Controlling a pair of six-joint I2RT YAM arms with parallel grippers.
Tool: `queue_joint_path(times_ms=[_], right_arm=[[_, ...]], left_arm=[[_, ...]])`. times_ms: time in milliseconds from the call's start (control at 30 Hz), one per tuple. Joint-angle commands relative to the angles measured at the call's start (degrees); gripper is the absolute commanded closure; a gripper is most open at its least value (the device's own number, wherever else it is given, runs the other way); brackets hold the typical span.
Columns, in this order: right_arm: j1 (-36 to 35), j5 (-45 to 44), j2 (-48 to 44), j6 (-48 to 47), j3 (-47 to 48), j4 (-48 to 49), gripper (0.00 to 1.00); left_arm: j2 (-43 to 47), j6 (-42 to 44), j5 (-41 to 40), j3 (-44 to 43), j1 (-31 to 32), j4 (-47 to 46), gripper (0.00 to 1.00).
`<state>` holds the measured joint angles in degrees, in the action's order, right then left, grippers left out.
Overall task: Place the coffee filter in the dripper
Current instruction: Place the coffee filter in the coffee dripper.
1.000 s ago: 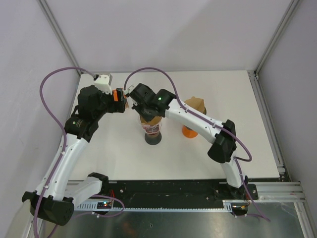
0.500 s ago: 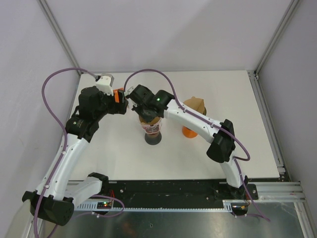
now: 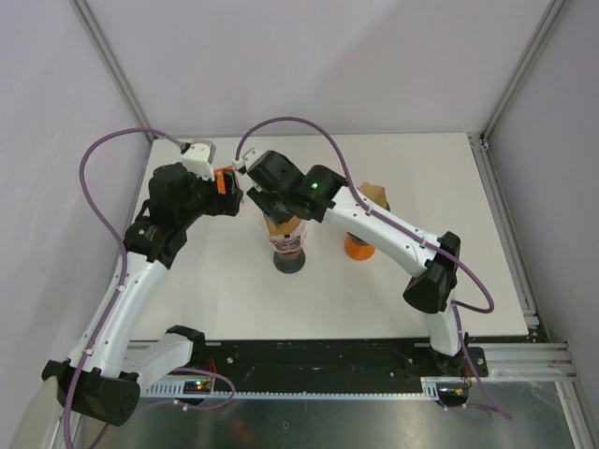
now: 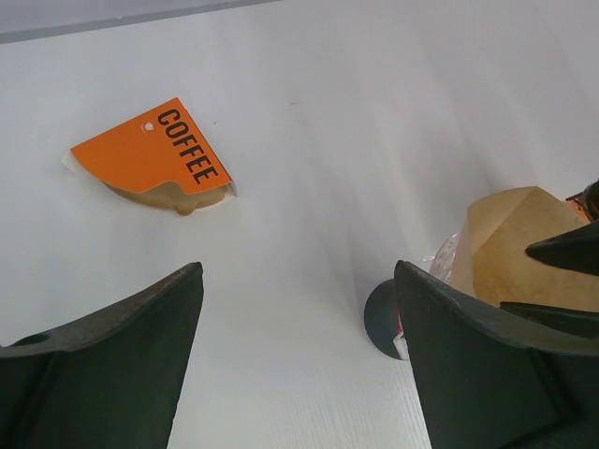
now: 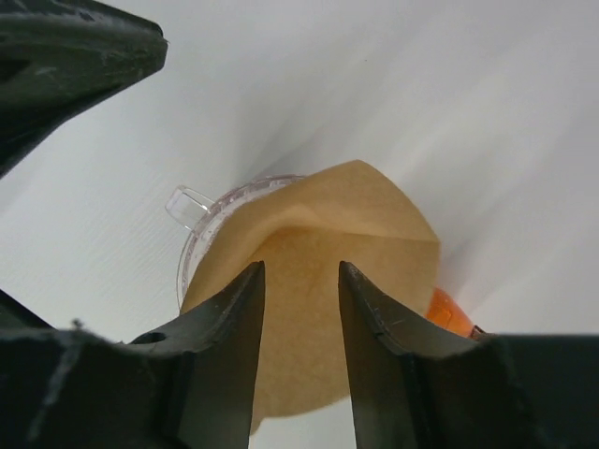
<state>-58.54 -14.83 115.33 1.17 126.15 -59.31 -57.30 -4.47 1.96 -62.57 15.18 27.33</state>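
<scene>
- We see a white table [image 3: 449, 178] and the dripper [image 3: 287, 245] stands near its middle.
- The right arm [image 3: 393, 234] bends in over the dripper. The left arm [image 3: 131, 281] reaches in from the other side of the dripper.
- The left claw [image 4: 298, 281] is wide open with nothing in it. It sits high, just beside the dripper, and points at it.
- The right claw [image 5: 298, 271] hangs right above the dripper. Its two fingers are apart and let go, with nothing pinched between them. From above, it hides much of the dripper.
- The dripper [image 5: 201, 224] is clear, with a little handle and a dark foot.
- The brown coffee filter [image 5: 328, 234] sits in the top of the dripper. Its pointed edge sticks up over the rim.
- An orange packet [image 4: 150, 154] that says COFFEE lies flat on the table, apart from the dripper.
</scene>
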Motion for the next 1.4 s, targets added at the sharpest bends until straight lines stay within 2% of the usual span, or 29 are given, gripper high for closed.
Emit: queue_joint_path(times_ms=[0,133,300,433,567,833,1167,1367], right_arm=[[-0.09,-2.7,-4.02,-0.9,3.16,-0.29,0.57],[0.02,-2.83,-5.14,-0.56,3.26,-0.28,0.56],[0.93,-6.92,-8.68,4.78,0.09,1.76,0.45],[3.91,-4.71,-13.35,8.86,-9.05,7.53,0.34],[6.32,-1.86,-16.08,11.22,-17.53,13.03,0.29],[7.56,2.13,-15.53,12.56,-23.9,19.13,0.28],[7.51,1.67,-15.44,13.42,-27.88,20.02,0.28],[7.69,0.8,-15.91,13.05,-28.8,19.5,0.28]], left_arm=[[0.98,0.27,1.03,0.32,-0.5,-1.32,0.13],[0.82,-0.09,3.78,0.15,-0.5,-1.34,0.17],[0.33,-2.53,12.01,-1.54,0.58,-1.08,0.28],[-1.52,-2.61,11.79,-2.66,2.87,-1.13,0.27],[-4.03,-2.54,11.64,-2.77,5.67,-1.16,0.23],[-9.23,-3.52,11.19,-4.17,6.91,-1.11,0.25],[-6.77,-0.83,8.82,3.25,6.88,-0.97,0.27],[-6.77,-0.44,9.41,4.39,6.93,-1.02,0.28]])
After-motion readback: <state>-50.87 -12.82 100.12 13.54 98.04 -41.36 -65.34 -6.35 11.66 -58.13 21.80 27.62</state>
